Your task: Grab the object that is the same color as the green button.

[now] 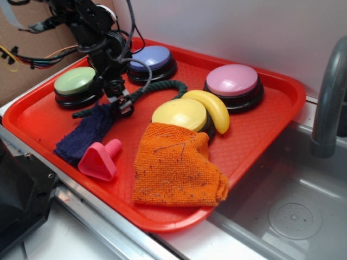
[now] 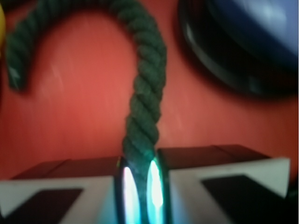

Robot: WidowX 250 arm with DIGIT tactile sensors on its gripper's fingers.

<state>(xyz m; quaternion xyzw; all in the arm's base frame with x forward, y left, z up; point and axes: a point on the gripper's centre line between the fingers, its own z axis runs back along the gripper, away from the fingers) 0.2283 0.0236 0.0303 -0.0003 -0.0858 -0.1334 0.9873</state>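
Sitting on a glossy red plastic tray (image 1: 260, 135), everything here is easiest placed from the yellow button (image 1: 179, 114), a smooth shallow dome on a black base near the tray's middle. Far to its left rests the green button (image 1: 75, 81), a pale green dome of the same round build. Lower left of the yellow button lies a dark blue fuzzy cloth (image 1: 87, 135), crumpled and nubbly, with a pink rubbery piece (image 1: 99, 160) just in front of it, triangular at one end and ending in a ribbed round stub.

Between the green and yellow buttons the black gripper (image 1: 122, 103) comes down from a cabled arm. Its jaws are clamped on the rope (image 1: 162, 85), a dark green twisted cord of thick plied strands; the wrist view shows the rope (image 2: 145, 93) pinched tight between the fingers (image 2: 210, 182) and curving away in a hook shape over the tray floor. From the grip, one end trails left, behind the top of the blue cloth, and the rest arcs toward the yellow button's upper edge.

Behind the yellow button sits a blue-violet button (image 1: 152, 58). Touching its front edge is a folded orange terry cloth (image 1: 176, 168), coarse and looped. Leaning along its right side is a smooth yellow banana (image 1: 212, 108), and beyond that a pink button (image 1: 233, 81).
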